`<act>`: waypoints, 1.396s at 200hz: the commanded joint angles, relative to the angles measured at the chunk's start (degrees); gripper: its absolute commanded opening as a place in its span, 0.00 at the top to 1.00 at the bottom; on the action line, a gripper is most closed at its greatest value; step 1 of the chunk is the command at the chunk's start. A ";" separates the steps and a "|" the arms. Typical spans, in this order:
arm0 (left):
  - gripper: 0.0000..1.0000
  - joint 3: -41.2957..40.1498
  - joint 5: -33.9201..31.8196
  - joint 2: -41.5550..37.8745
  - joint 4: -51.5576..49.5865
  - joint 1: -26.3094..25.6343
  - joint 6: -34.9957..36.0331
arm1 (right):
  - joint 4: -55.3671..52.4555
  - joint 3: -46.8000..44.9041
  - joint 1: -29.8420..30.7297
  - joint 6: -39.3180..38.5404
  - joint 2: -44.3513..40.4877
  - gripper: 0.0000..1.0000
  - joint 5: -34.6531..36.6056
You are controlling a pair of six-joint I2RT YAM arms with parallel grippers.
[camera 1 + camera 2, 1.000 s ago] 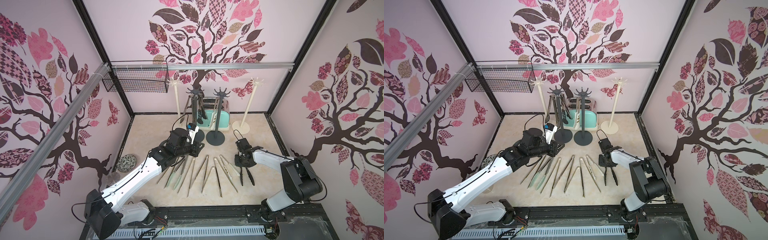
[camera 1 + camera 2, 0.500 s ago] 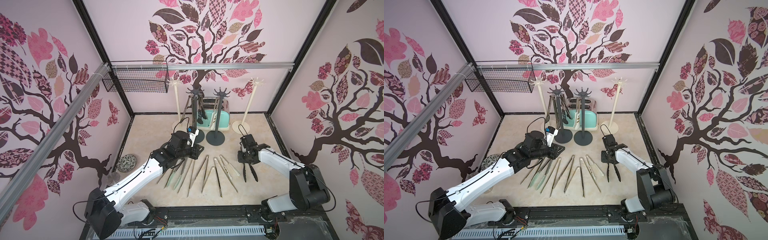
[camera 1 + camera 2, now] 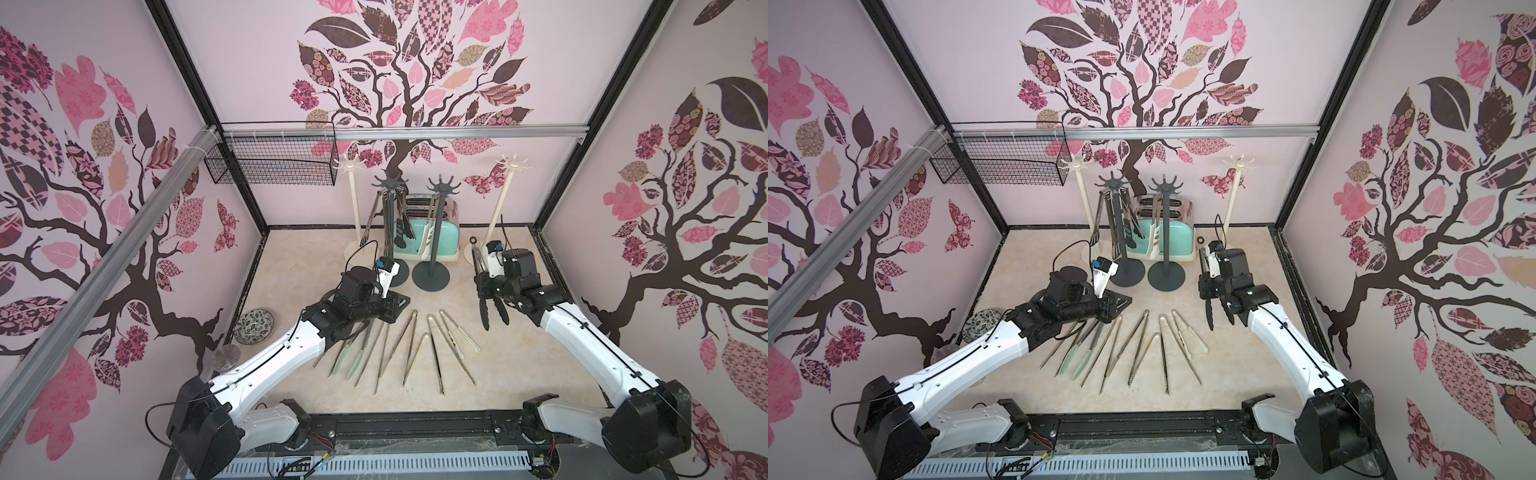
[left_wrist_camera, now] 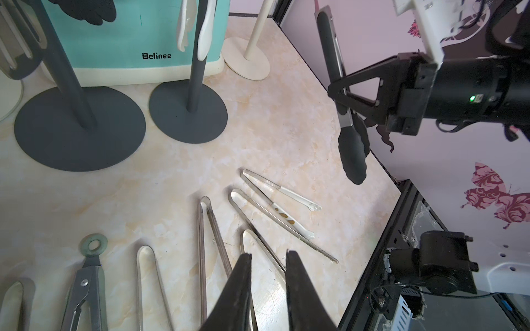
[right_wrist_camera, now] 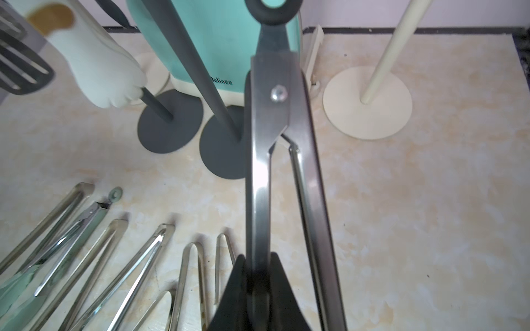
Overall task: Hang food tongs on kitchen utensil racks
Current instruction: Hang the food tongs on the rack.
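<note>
Right tool (image 5: 257,259) clamped on 1 black-tipped tongs (image 4: 354,149) clear of the bench (image 3: 291,291); left tool (image 4: 268,258) stood apart, empty, above loose tongs (image 4: 282,213).

Right pincer (image 3: 1209,291), clamped on black-tipped tongs (image 3: 1209,319)

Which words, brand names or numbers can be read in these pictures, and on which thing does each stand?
"Belinee": black print on the front of the mint-green toaster, clear in the left wrist view.
The same word shows in the right wrist view, its first letter partly behind a dark grey rack pole.
In both top views it is too small to read. No other text shows.
</note>
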 commanded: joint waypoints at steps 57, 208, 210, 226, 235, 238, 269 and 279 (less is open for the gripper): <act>0.75 -1.75 0.99 -1.86 2.85 -0.03 1.34 | 7.83 10.45 -0.32 -2.71 -0.62 1.00 -5.47; 0.75 -1.74 1.87 -1.29 3.49 -0.03 1.52 | -1.29 23.52 -0.24 -7.59 5.80 1.00 -12.88; 0.75 -1.78 1.87 -1.32 3.49 -0.03 1.57 | -1.36 23.70 -0.24 -7.62 5.92 1.00 -12.89; 0.75 -1.70 1.87 -1.15 3.49 -0.03 1.61 | -1.74 24.27 -0.24 -7.59 6.55 1.00 -13.14; 0.75 -1.64 1.87 -1.18 3.53 -0.04 1.61 | -1.68 24.32 -0.24 -7.59 6.66 1.00 -13.24; 0.75 -1.69 1.87 -1.16 3.49 -0.03 1.62 | -1.69 24.34 -0.24 -7.54 6.74 1.00 -13.29; 0.75 -1.60 1.92 -1.17 3.53 -0.03 1.70 | -1.50 23.82 -0.24 -7.49 6.83 1.00 -13.07; 0.75 -1.53 1.91 -1.17 3.49 -0.02 1.70 | -1.57 23.91 -0.26 -7.46 6.92 1.00 -12.94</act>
